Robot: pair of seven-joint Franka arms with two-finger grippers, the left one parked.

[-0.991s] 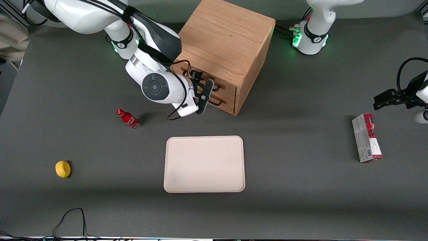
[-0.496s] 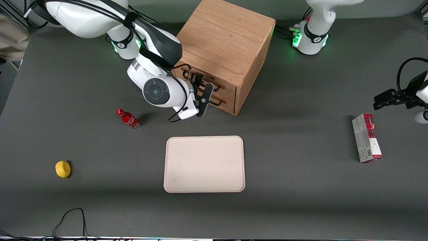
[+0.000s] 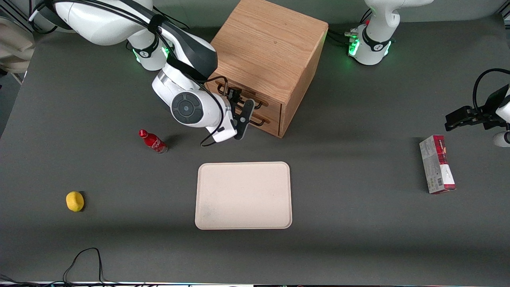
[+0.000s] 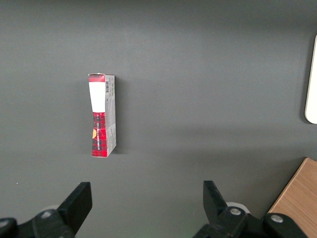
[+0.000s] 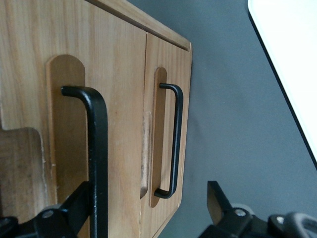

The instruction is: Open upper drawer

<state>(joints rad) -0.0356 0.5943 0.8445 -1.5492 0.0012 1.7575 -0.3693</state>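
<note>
gripper has come no closer to the cabinet front since a second ago; drawer not opened yet.

between the earlier front views and now the right arm's gripper (image 3: 240,107) shifted slightly downward and now sits right in front of the upper drawer (image 5: 74,114), at its black bar handle (image 5: 96,148). that drawer looks fully shut, flush with the lower drawer (image 5: 166,74) beside it, so the reach seems nearly done while the grasp and the whole pull are left. the jaws are spread wide, one finger (image 5: 79,203) next to the handle, gripping nothing. whether that finger touches the bar i cannot tell, and the handle's far end is cut off. from the front, the wrist hides most of the drawer face. a tray (image 3: 243,195) lies on the worktop (image 3: 358,219) nearer the camera.
</note>
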